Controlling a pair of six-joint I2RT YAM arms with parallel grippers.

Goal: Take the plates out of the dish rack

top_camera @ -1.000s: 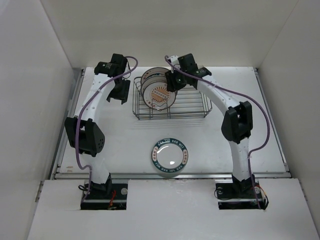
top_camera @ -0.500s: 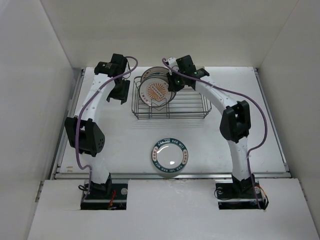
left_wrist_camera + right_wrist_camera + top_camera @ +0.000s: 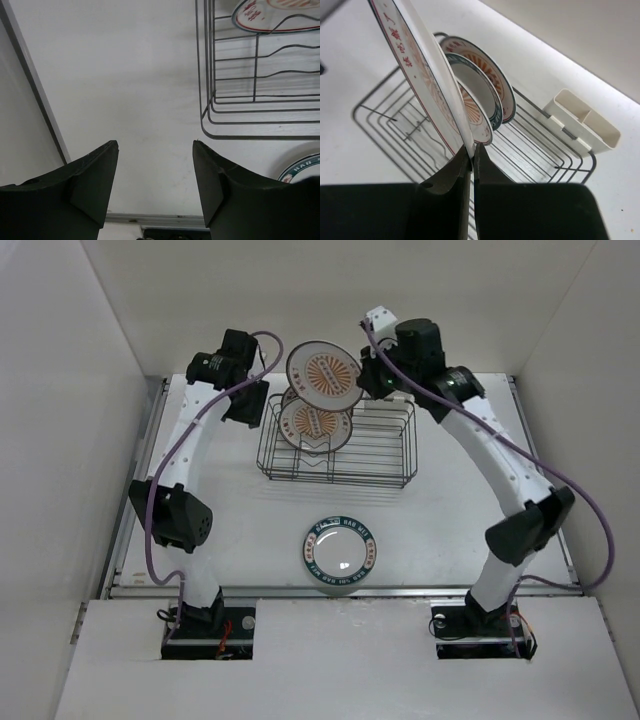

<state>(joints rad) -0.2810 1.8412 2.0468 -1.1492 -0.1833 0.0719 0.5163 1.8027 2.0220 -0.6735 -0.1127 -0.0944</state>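
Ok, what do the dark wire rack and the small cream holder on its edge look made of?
Rectangular dark wire dish rack: thin bent rods, likely metal with a dark coating. Small cream two-compartment holder: smooth moulded walls, matte, probably plastic.

Table (image 3: 240, 530): flat, matte white, rectangular. Metal rail (image 3: 146, 440): grey strip along the table's left edge, with a like strip along the near edge. Back wall (image 3: 330, 300), left wall (image 3: 60, 440), right wall (image 3: 590, 390): plain white panels enclosing the table. Near ledge (image 3: 340, 660): white board. Light: even, with soft shadows.
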